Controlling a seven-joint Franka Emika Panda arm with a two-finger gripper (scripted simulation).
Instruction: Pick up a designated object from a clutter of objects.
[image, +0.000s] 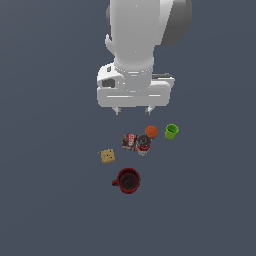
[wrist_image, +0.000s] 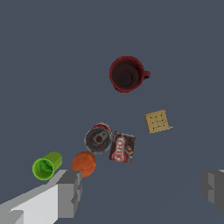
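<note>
The small lime-green cup (image: 171, 131) stands on the grey floor at the exterior view's right end of the clutter; it also shows in the wrist view (wrist_image: 46, 166). Next to it lies the orange ball (image: 151, 132) (wrist_image: 84, 162), then a red-labelled can, a brown-and-red box, a tan cracker (image: 107, 156) (wrist_image: 157, 121) and the dark red mug (image: 128, 180) (wrist_image: 127, 74). My gripper (image: 133, 110) (wrist_image: 142, 189) is open and empty, hanging above the floor behind the can and the box, apart from everything. One finger (wrist_image: 70, 192) is near the ball in the wrist view.
The dark grey floor (image: 50, 200) runs in every direction around the small cluster. The white arm (image: 135, 50) rises behind the objects in the exterior view.
</note>
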